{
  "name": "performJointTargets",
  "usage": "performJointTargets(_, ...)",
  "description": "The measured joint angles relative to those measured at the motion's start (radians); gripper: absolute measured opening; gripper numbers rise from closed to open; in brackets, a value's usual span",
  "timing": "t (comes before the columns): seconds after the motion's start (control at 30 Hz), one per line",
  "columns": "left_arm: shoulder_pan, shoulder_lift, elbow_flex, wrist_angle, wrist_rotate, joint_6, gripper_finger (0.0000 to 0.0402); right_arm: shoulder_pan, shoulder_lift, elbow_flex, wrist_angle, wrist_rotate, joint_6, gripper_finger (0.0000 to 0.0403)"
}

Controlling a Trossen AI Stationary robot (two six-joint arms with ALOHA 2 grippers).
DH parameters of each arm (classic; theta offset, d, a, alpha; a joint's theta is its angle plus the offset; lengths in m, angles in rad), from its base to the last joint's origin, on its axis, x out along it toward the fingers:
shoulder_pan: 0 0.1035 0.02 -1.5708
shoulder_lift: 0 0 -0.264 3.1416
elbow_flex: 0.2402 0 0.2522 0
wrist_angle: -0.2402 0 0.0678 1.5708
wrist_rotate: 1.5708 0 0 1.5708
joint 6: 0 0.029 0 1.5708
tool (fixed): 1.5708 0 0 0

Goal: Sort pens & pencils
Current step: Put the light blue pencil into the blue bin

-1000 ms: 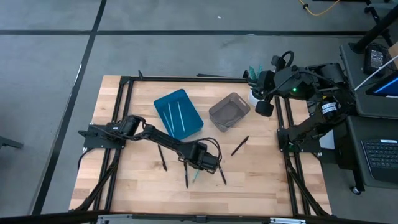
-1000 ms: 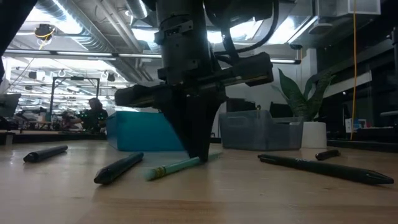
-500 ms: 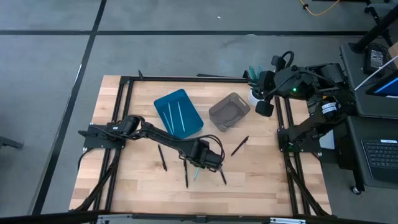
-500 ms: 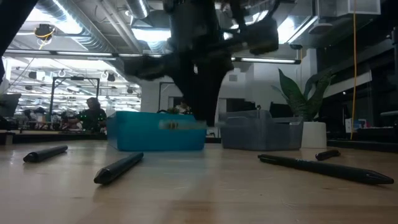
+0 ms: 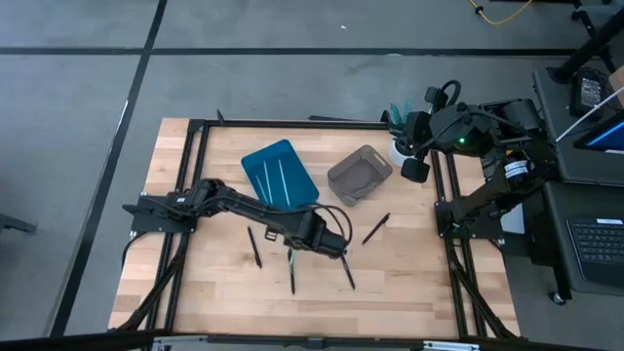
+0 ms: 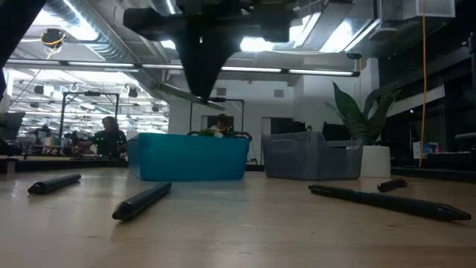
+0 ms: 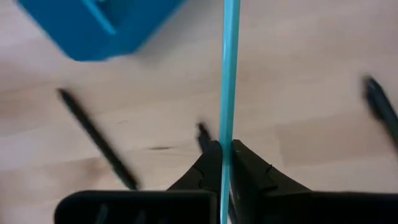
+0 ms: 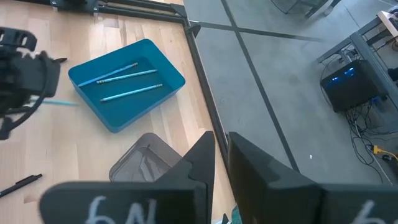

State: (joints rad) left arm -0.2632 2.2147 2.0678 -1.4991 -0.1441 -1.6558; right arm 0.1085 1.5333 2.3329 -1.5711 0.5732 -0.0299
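My left gripper [image 5: 314,237] hangs over the table's middle, pointing down, shut on a light blue pencil [image 7: 227,74]. The pencil also shows in the low view [image 6: 181,92], high above the wood. The blue bin [image 5: 280,177] holds three light blue pencils [image 8: 127,81]. The grey bin [image 5: 359,175] stands to its right. Black pens lie flat on the table [image 5: 253,247], [image 5: 292,273], [image 5: 346,270], [image 5: 376,228]. My right gripper [image 8: 221,155] waits slightly open, high at the table's far right corner [image 5: 414,169]. My left gripper pinches the light blue pencil's shaft [image 7: 225,152] between its two fingertips [image 7: 245,163], coming from above. The pencil runs roughly level, crosswise to the fingers, and most of its length sticks out on one side. It is lifted clear of the table.
A white pot with a plant [image 6: 370,152] stands at the far right corner beside the right arm. Black frame rails [image 5: 292,122] border the wooden table. Bare wood lies along the near edge [image 5: 322,307].
My left gripper has risen, staying shut on the light blue pencil, and has shifted a little toward the blue bin. The pencil, which lay slanting with one end on the table, now hangs clear well above it.
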Motion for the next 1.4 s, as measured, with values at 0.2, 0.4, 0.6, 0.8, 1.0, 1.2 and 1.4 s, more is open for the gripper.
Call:
performJointTargets(0.2,0.048,-0.013,0.011,-0.073,-0.013,-0.045,0.0013,0.000,0.000,0.000,0.000,0.000,0.000,0.0048)
performJointTargets(0.4,0.141,-0.017,0.011,-0.072,-0.056,-0.015,0.0013,0.000,-0.003,0.000,0.000,0.000,0.001,0.0048)
performJointTargets(0.6,0.248,-0.017,0.011,-0.072,-0.066,0.099,0.0013,0.000,-0.013,0.000,0.000,0.000,0.001,0.0048)
performJointTargets(0.8,0.357,-0.049,0.005,-0.072,-0.090,0.224,0.0013,0.000,-0.027,0.000,0.000,-0.005,0.002,0.0048)
performJointTargets(1.0,0.429,-0.134,-0.050,-0.072,-0.132,0.253,0.0013,0.000,-0.056,0.000,0.000,-0.034,0.002,0.0048)
performJointTargets(1.2,0.454,-0.233,-0.222,-0.072,-0.099,0.198,0.0013,0.000,-0.085,0.000,0.000,-0.034,0.002,0.0048)
performJointTargets(1.4,0.452,-0.268,-0.342,-0.041,-0.050,0.166,0.0013,0.000,-0.097,0.000,0.000,-0.034,0.002,0.0048)
